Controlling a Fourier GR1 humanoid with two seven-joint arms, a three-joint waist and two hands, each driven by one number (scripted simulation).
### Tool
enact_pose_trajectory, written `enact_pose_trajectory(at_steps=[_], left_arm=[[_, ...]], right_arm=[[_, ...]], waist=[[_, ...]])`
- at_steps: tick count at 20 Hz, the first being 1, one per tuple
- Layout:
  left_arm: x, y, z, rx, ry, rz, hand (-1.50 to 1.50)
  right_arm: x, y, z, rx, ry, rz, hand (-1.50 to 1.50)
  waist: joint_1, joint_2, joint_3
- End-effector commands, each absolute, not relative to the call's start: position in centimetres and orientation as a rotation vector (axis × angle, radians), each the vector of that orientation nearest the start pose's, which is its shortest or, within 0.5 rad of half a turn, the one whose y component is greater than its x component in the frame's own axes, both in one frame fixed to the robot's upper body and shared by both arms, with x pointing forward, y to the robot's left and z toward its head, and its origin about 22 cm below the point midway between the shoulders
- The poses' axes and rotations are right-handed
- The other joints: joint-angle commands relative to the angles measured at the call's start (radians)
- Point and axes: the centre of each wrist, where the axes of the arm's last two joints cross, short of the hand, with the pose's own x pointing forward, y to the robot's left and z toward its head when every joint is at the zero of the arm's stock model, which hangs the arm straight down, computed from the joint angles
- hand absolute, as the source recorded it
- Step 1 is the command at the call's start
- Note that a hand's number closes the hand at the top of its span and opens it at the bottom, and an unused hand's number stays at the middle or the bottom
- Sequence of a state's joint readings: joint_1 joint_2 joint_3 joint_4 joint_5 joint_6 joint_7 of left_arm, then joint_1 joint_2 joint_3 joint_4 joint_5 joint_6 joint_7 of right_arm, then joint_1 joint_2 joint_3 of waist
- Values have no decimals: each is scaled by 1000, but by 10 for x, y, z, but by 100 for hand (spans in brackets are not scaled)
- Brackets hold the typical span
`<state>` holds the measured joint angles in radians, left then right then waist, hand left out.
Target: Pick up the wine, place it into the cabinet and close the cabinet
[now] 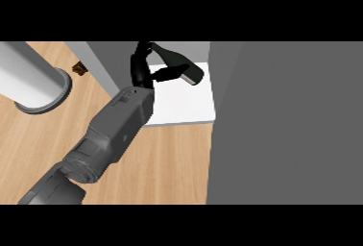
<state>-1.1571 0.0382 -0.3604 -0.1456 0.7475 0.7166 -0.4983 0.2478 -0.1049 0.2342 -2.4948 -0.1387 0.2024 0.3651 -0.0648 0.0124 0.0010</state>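
Observation:
The dark wine bottle (177, 61) is tilted inside the open cabinet, neck toward the upper left and its base toward the lower right, over the white shelf floor (186, 103). My left hand (141, 72) reaches in from the lower left on a grey forearm. Its fingers curl up by the bottle's neck and its thumb lies under the bottle's body, so it is shut on the bottle. Whether the bottle touches the shelf cannot be told. The right hand does not show.
The cabinet's grey door (287, 125) stands open and fills the right side. A grey cabinet side wall (106, 62) is left of the hand. A large pale cylinder (32, 77) stands on the wooden counter (170, 163) at the left, a small brown object (79, 69) behind it.

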Motion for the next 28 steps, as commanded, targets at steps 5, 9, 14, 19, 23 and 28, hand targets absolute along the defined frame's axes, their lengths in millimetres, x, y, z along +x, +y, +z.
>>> enact_pose_trajectory(at_steps=[5, 9, 14, 19, 23, 28], left_arm=[[434, 120, 31, 526, -1612, 140, -150], [442, 147, 41, 494, -1644, 160, -150], [439, 133, 41, 345, -1741, 93, -150], [440, 127, 46, 259, -1784, 86, -150], [428, 97, 35, 144, -1827, 139, -150], [418, 83, 32, 69, -1857, 126, -150]], right_arm=[[91, -220, 192, 410, -1906, 340, -150], [93, -220, 187, 397, -1919, 318, -150], [103, -221, 174, 399, -1913, 324, -150], [92, -216, 180, 400, -1901, 299, -150], [80, -216, 192, 406, -1917, 316, -150], [79, -228, 192, 380, -1915, 288, -150]], waist=[[-4, 6, -2], [-5, 6, -2], [13, 2, -1], [36, -10, -2], [37, -12, -2], [56, -20, -1]])
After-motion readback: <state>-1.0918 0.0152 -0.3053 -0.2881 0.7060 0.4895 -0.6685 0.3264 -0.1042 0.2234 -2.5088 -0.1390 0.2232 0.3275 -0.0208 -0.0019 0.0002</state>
